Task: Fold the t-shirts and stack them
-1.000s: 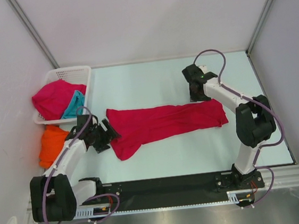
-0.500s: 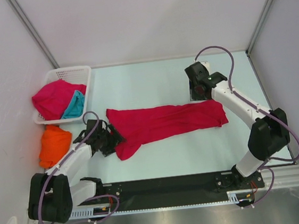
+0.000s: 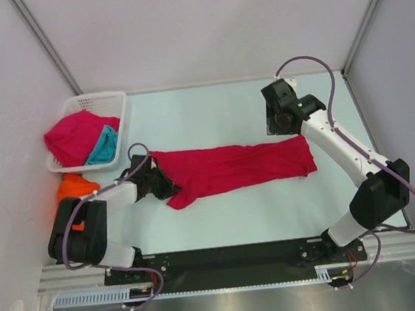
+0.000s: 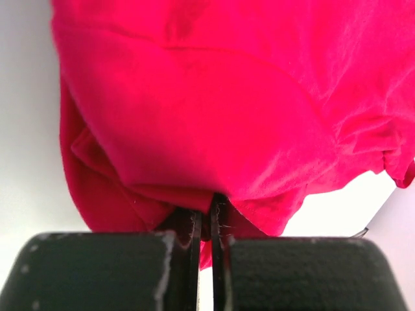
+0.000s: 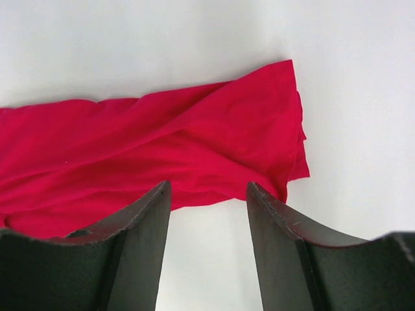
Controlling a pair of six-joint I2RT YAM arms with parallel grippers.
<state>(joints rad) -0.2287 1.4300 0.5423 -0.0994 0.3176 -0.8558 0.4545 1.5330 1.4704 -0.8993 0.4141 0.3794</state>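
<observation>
Red t-shirt (image 3: 231,168) stretched on table (image 3: 211,114), unfolded. Left gripper (image 4: 204,212) clamped on its end; right gripper (image 5: 207,194) spread, empty. Heaped t-shirts (image 3: 79,135) in basket (image 3: 97,98), orange t-shirt (image 3: 73,187) bunched up. Nothing stacked.

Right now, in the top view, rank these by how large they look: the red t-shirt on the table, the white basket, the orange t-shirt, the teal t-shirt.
1. red t-shirt on the table
2. white basket
3. orange t-shirt and teal t-shirt: visible patches look alike, both partly hidden, so unranked.
</observation>
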